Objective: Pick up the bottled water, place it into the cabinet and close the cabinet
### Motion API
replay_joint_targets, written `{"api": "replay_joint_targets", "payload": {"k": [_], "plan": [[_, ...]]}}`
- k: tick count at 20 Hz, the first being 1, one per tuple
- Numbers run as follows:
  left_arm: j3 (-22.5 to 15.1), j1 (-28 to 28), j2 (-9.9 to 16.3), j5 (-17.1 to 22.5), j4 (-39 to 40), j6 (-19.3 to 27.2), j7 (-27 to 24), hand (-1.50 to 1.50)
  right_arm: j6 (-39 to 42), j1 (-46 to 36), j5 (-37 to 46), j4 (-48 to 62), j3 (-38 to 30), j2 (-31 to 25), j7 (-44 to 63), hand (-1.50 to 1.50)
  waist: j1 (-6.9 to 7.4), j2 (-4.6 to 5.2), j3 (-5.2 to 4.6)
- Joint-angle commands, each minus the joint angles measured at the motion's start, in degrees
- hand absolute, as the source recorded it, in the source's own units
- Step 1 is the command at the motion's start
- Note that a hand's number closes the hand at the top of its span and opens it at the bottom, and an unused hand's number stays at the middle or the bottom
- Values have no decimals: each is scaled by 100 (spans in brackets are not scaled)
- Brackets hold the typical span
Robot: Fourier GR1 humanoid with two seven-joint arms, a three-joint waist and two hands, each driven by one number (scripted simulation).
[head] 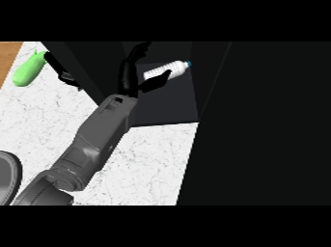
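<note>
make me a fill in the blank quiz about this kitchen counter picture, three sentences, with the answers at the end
1. The bottled water lies on its ____ inside the dark cabinet.
2. The object lying on the counter at the upper left is coloured ____.
3. The robot hand beside the bottle reaches in with its fingers ____, not curled round the bottle.

Missing words: side; green; open
</note>
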Motion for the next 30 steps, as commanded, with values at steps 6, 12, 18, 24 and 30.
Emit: {"api": "replay_joint_targets", "payload": {"k": [6, 12, 18, 24, 30], "plan": [[289, 289, -13, 638, -503, -1681, -844, 150, 24, -22, 155, -522, -25, -155, 414, -150, 88, -56, 2], [2, 606, -14, 974, -960, -2715, -650, 150, -261, 48, 506, -427, 76, -66, 441, -150, 276, -148, 8], [-409, 1011, -14, 1322, -1733, -3465, -82, 150, -310, 203, 593, -512, 72, -337, 385, -150, 451, -206, 11], [-753, 2119, -14, 1707, -3000, -3374, 104, 150, -339, 394, 533, -664, 130, -620, 265, -150, 513, -232, 16], [-1234, 3395, 154, 1781, -4525, -3397, 454, 150, -435, 239, 382, -452, 23, -640, 324, -150, 741, -283, 13]]}}
